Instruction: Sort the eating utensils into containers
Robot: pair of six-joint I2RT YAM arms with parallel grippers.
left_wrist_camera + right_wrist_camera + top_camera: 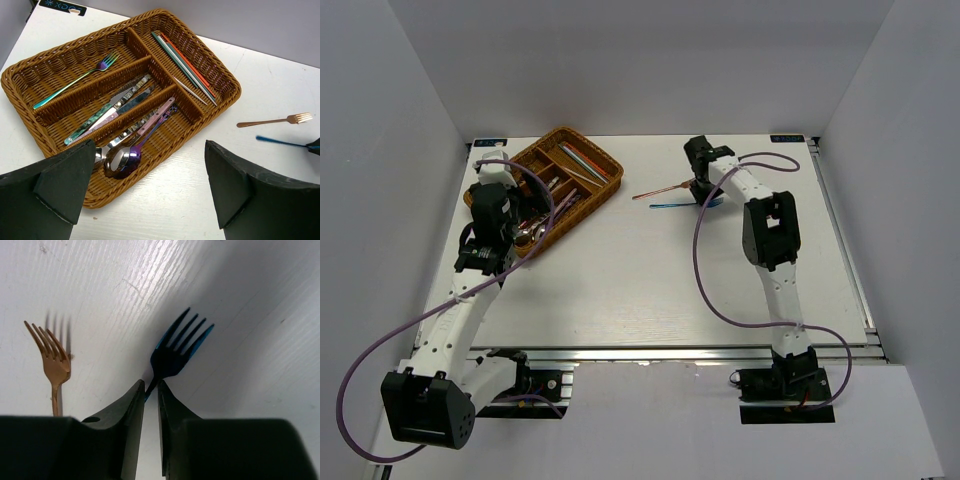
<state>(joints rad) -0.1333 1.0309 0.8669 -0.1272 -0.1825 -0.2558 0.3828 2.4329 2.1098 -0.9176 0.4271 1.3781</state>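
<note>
Blue fork (175,352) lies on the table (250,290) beside a rose-gold fork (54,365); our right gripper's narrow fingers stand slightly open around its neck. Our left gripper (150,167) hangs wide open over the wicker tray (215,80).

- Bare bench (650,290) stretches between the two arms, leaving wide room to pass from the loose forks to the wicker tray (616,172).
- The rose-gold fork (52,362) lies just beside the blue fork (175,352), with a strip of bench between their tines. It crowds the right arm's fingers (127,430) on that side.
- The left arm's fingers (65,185) stand spread over the tray's near corner, by the spoons (125,157), in the way of that compartment.
- The chopsticks (185,65) compartment and the one with a lone iridescent fork (75,80) lie open from above.
</note>
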